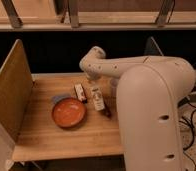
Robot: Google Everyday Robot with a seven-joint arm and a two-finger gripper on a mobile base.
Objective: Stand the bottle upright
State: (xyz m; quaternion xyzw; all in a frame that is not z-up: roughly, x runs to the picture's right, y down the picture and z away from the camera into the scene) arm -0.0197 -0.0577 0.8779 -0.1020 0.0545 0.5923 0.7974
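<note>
The bottle [97,98] is small, slim and cream-white with a pale label. It hangs from the gripper over the wooden table [46,135], just right of the orange bowl [68,112], with its narrow end pointing away from me. I cannot tell whether it is upright or tilted. My white arm comes in from the right and bends down over the table. The gripper [94,80] is at the bottle's far end, directly above it, mostly hidden by the wrist.
A flat white packet with a dark red stripe [80,92] lies left of the bottle. A small dark red object [107,112] lies to its right front. A grey-blue item [60,98] sits behind the bowl. A tall wooden panel [11,90] walls the table's left side.
</note>
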